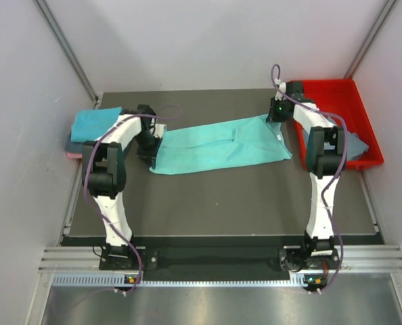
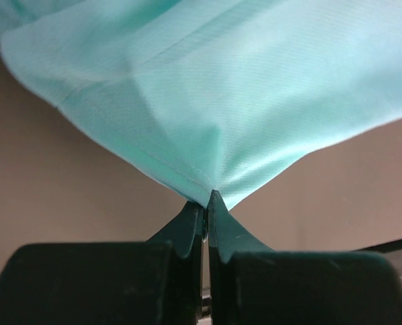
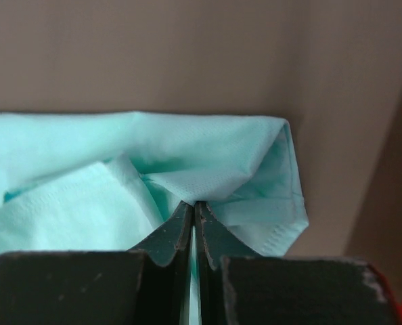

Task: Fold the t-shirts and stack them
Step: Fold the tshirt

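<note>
Cloth spans the table: the turquoise shirt (image 1: 221,145) is stretched out to the left of the red tray (image 1: 333,101). The left gripper (image 2: 206,202), at the end farthest from the tray, is clamped on a mere tip of hem, and I reckon any hard tug pulls it free. The teal shirt (image 1: 96,123) sits folded beyond, well across from the tray. The right gripper (image 3: 193,206), just beside the tray, is closed on bunched layers, so the fold could land crooked.
</note>
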